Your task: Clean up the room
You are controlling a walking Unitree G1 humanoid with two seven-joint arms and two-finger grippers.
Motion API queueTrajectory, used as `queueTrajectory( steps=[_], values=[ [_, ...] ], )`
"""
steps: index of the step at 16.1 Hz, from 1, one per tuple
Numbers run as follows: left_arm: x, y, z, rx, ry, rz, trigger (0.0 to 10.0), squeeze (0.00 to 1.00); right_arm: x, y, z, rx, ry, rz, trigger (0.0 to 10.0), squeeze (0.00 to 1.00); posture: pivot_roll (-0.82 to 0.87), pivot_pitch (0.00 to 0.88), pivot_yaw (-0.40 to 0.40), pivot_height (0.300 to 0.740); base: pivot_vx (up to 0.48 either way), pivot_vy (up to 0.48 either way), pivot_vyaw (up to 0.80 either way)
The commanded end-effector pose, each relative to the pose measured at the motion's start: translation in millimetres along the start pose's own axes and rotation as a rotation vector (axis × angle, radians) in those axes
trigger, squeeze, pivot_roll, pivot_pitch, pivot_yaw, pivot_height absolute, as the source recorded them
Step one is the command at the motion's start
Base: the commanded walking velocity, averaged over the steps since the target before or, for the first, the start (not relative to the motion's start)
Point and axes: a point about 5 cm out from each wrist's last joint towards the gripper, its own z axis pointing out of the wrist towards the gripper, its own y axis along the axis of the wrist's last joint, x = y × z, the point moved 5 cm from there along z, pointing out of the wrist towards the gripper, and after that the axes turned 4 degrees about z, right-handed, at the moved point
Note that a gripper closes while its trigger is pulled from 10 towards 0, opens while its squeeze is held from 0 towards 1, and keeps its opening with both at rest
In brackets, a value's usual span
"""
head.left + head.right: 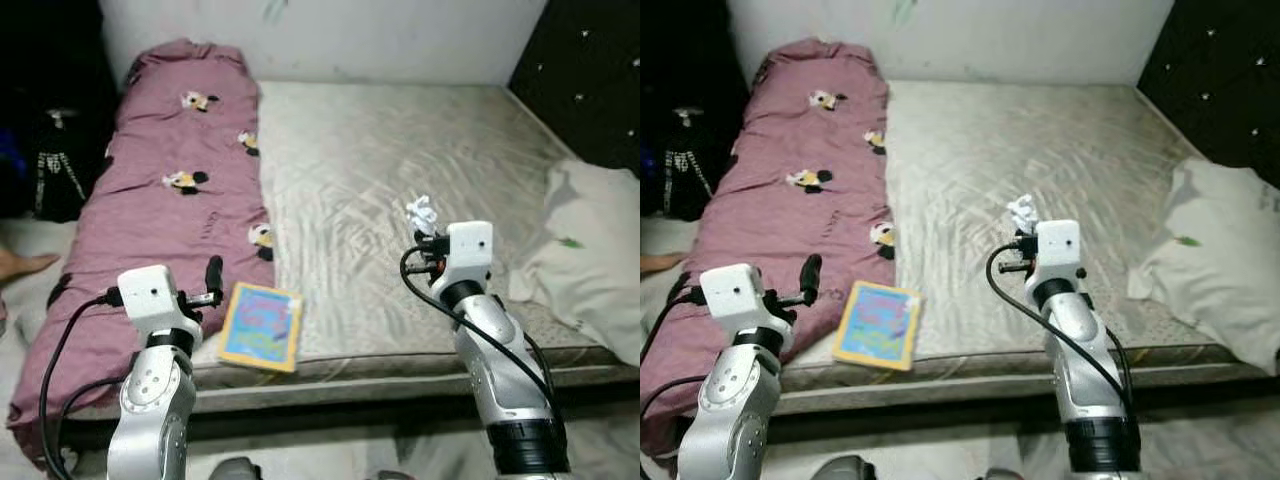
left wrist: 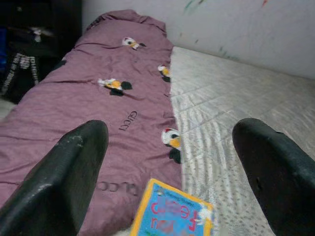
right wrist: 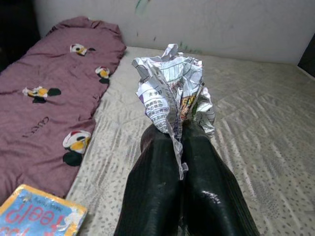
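**Crumpled paper in hand, disposal pending**

Right pincer [image 3: 179, 142] is clamping a crumpled paper wad [image 3: 172, 88], holding it up at frame centre above the bed [image 1: 400, 150]. Left pincer [image 2: 170, 162] is standing wide apart, holding nothing, over the maroon quilt [image 1: 170, 200]. A children's book [image 1: 260, 326] is lying at the bed's near edge, lower left. Judged step: carrying trash away. Next move calls for finding a bin.

Setting: a bedroom in a home. A low bed [image 1: 400, 170] carries a bare quilted grey mattress. A mauve duvet [image 1: 170, 200] printed with cartoon figures lies folded along the bed's left side. A white pillow [image 1: 590, 250] lies at the right edge, below a dark tufted headboard [image 1: 590, 70]. A children's book [image 1: 260, 326] lies on the mattress's front edge. A pale wall [image 1: 330, 35] stands behind.
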Motion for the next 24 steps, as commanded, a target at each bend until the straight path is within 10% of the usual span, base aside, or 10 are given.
queueTrajectory(
  steps=[1, 24],
  values=[
    [2.4, 2.1, 0.2, -0.001, 0.001, 0.005, 10.0, 0.00, 3.9, 0.1, 1.0, 0.004, 0.007, 0.010, 10.0, 0.00, -0.03, 0.000, -0.051, 0.740, 0.000, 0.480, 0.00],
    [6.9, 4.2, 0.7, -0.018, 0.054, 0.026, 10.0, 0.00, 16.9, 2.8, 2.2, -0.016, 0.068, -0.016, 10.0, 0.00, -0.03, 0.000, -0.055, 0.740, 0.000, 0.391, 0.03]
  ],
)
